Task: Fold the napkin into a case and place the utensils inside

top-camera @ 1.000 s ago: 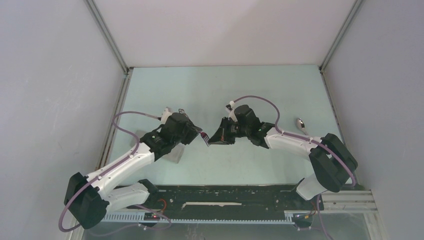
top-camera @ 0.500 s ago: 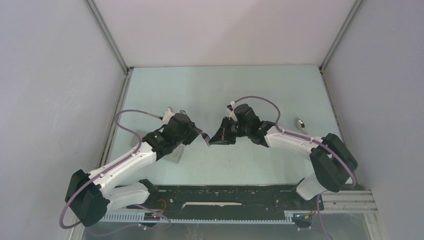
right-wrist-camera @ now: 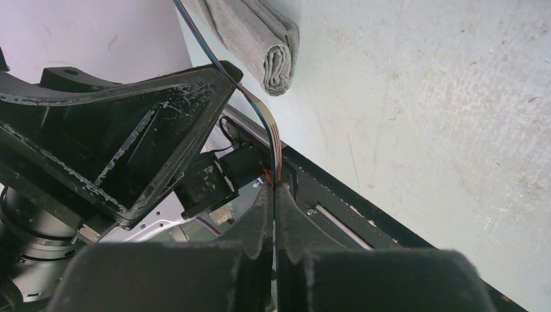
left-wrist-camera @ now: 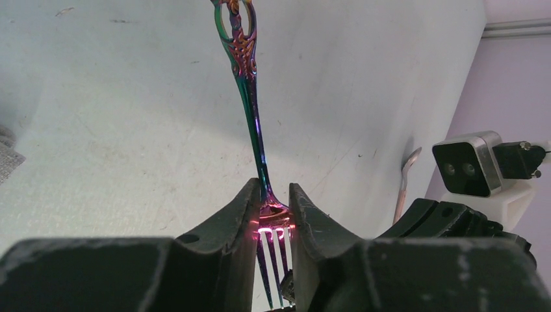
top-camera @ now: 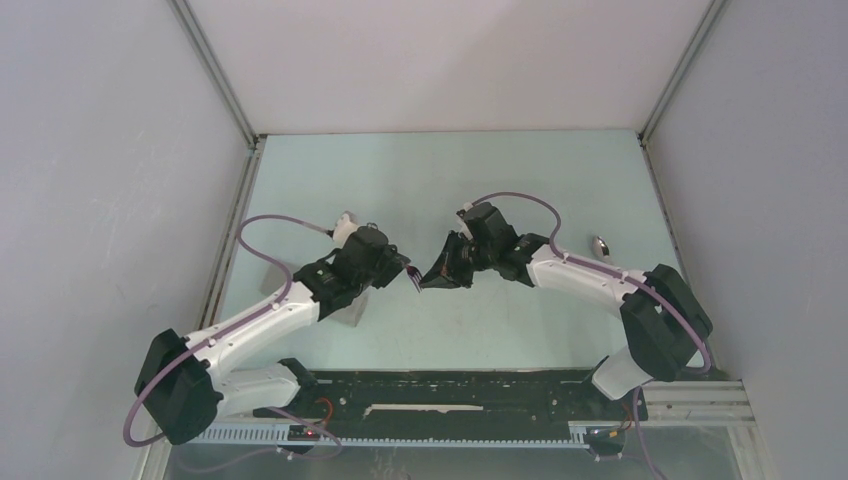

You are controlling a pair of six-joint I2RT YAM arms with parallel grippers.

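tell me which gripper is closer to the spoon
Right. The right gripper, pinching the fork by its tines, sits left of the spoon; the left gripper, at the fork's neck, is farther left still.

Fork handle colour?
The fork has an iridescent handle: green, purple, orange at the ornate end. Best in left wrist view.

No text, label, brand or number can be read anywhere.

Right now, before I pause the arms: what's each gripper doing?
Left gripper: jaws closing on the fork at its neck.
Right gripper: jaws shut on the same fork's tines.
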